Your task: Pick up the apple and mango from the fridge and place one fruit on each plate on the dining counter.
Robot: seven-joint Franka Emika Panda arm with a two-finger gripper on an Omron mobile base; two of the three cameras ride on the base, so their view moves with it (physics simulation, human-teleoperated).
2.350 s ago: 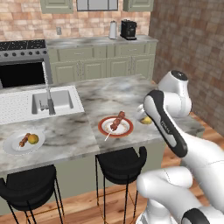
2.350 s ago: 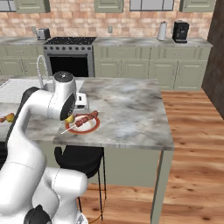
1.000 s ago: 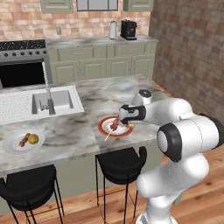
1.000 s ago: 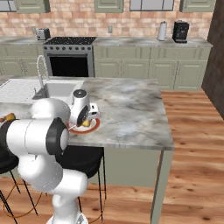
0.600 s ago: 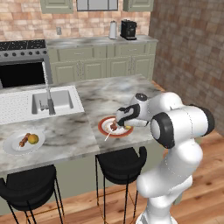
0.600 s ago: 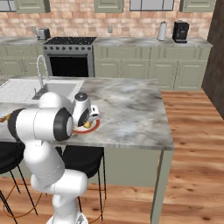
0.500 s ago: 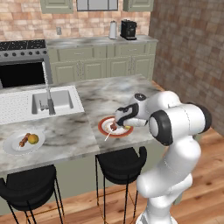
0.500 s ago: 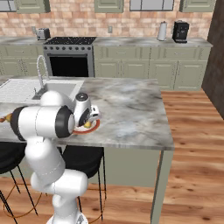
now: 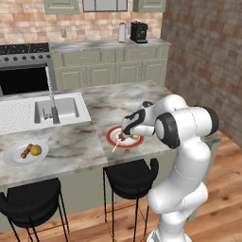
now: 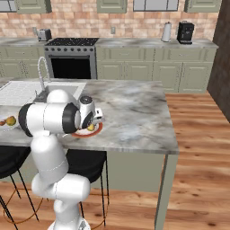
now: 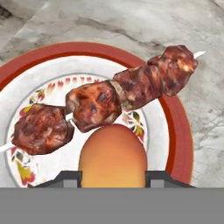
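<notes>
mango [image 11: 113,155]: orange-yellow fruit, held low over the red-rimmed plate [image 11: 177,131], just beside a meat skewer [image 11: 105,103]
fingers [image 9: 124,137]: narrowed on the mango, one at each side
other plate [image 9: 13,158]: pale, at the far left of the surface [image 9: 71,142], carried a round fruit and a second skewer
step: placing the second fruit
next move: judged, lower slightly, part the fingers, lift away without nudging the skewer

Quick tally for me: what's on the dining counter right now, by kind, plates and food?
Plates: 2, red-rimmed plate, pale plate
Meat skewers: 2, skewer, skewer on the pale plate
Fruits: 2, orange fruit in the gripper, yellow fruit on the pale plate
Total: 6
</notes>
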